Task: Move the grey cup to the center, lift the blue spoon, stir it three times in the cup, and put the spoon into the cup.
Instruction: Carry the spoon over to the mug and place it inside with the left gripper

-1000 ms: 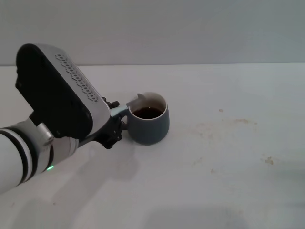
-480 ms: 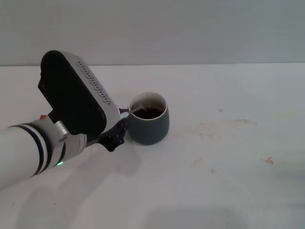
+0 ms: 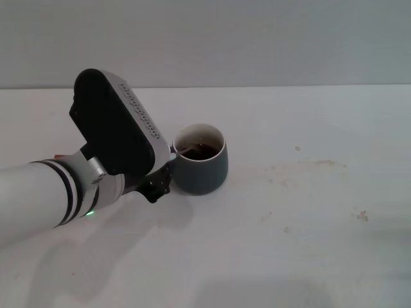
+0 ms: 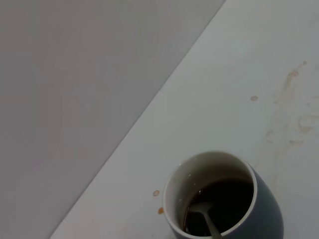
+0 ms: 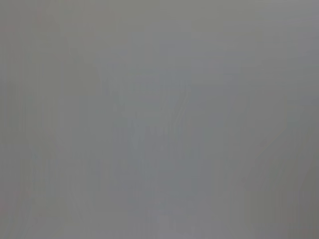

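The grey cup (image 3: 202,172) stands on the white table near the middle and holds dark liquid. It also shows in the left wrist view (image 4: 266,209). My left gripper (image 3: 168,160) is at the cup's left rim, mostly hidden behind my wrist body. It is shut on the blue spoon (image 3: 184,151), whose metal neck slants down into the cup. In the left wrist view the spoon's bowl (image 4: 202,208) dips in the liquid. The pale blue handle is nearly hidden. The right gripper is out of view.
The white table (image 3: 289,244) carries faint brown stains (image 3: 321,163) to the right of the cup and small drips (image 4: 156,193) beside it. A grey wall runs behind the table. The right wrist view shows only plain grey.
My left arm has moved right, closer to the cup. The spoon's bowl has gone from the cup's far rim down into the liquid. The cup has stayed in place.
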Robot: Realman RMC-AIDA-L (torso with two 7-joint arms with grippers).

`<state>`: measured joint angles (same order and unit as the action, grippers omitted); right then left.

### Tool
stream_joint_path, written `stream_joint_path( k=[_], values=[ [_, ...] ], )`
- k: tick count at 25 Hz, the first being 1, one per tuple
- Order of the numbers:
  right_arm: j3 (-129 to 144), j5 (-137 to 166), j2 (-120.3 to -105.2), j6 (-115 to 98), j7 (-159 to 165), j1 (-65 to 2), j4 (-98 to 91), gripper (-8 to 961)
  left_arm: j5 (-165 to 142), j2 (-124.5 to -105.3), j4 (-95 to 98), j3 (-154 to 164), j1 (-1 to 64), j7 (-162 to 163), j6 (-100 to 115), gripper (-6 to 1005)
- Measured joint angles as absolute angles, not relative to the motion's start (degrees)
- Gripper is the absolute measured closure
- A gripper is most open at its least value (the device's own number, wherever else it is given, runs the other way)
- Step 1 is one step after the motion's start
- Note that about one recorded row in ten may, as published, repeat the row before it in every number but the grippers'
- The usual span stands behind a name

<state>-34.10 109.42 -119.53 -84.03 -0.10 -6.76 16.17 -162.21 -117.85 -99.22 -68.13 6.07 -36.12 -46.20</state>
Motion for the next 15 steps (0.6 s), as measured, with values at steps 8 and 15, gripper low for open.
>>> stream_joint_path(
  k=[8, 15],
  values=[
    [-34.1, 109.4, -119.47, -84.0, 0.1, -6.9, 16.1, 954, -162.1, -117.95, -99.0, -66.6, 7.0, -36.1, -45.8, 828],
    [-34.1, 109.5, -119.44, -83.8, 0.3, -7.0, 16.0, 954, -162.2, -117.95, -101.8, -64.0, 6.0, -36.1, -46.0, 828]
  ],
)
